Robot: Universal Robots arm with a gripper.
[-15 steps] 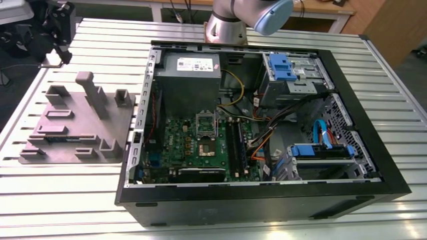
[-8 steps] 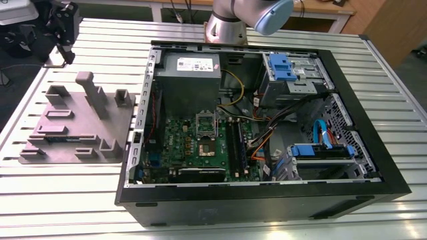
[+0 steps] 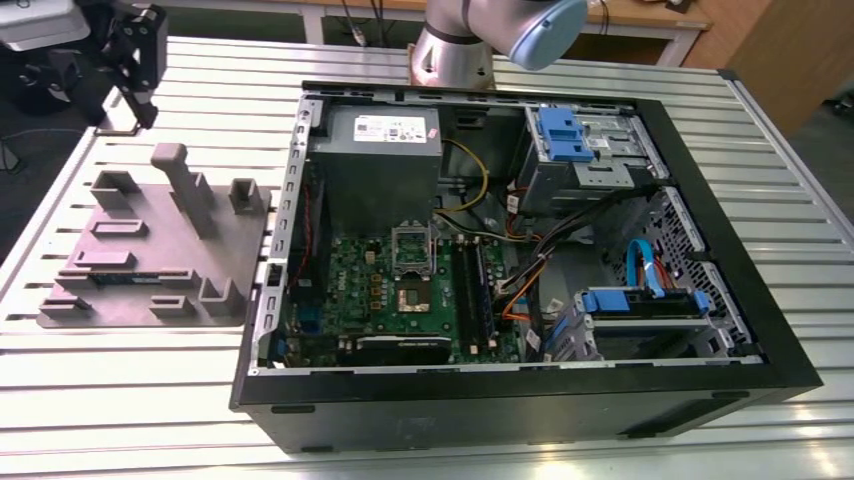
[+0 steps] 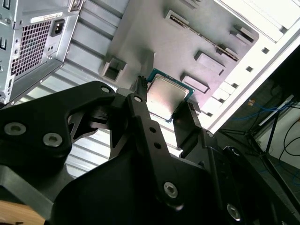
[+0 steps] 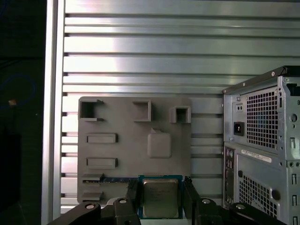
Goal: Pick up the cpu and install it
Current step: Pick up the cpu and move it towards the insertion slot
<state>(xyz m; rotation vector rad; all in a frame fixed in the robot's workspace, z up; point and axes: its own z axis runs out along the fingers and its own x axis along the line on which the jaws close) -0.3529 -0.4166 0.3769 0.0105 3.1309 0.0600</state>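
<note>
Silver-grey on top and thin at the edge, the cpu [image 5: 160,199] was clamped in the gripper [image 5: 160,185], with two black fingers [image 5: 188,197] pressing its opposite sides. It hung clear of the grey tray [image 5: 131,122], which lay beneath and ahead of the gripper on the slatted tabletop [image 5: 140,51].

The hold looked narrow, judging from both wrist views. The fingers bore only on the chip's rim, so a jolt or a quick swing might have let it tilt or slide out. It would then have dropped onto the tray or into a groove between the slats.

The open computer case [image 3: 534,250] stood off to one side of the gripper, and the socket [image 3: 410,262] lay deep inside it, well apart from the chip. A carry that ran too low risked clipping the case wall. A chip that had twisted in the grip would have met the socket askew and might have damaged its contacts.
</note>
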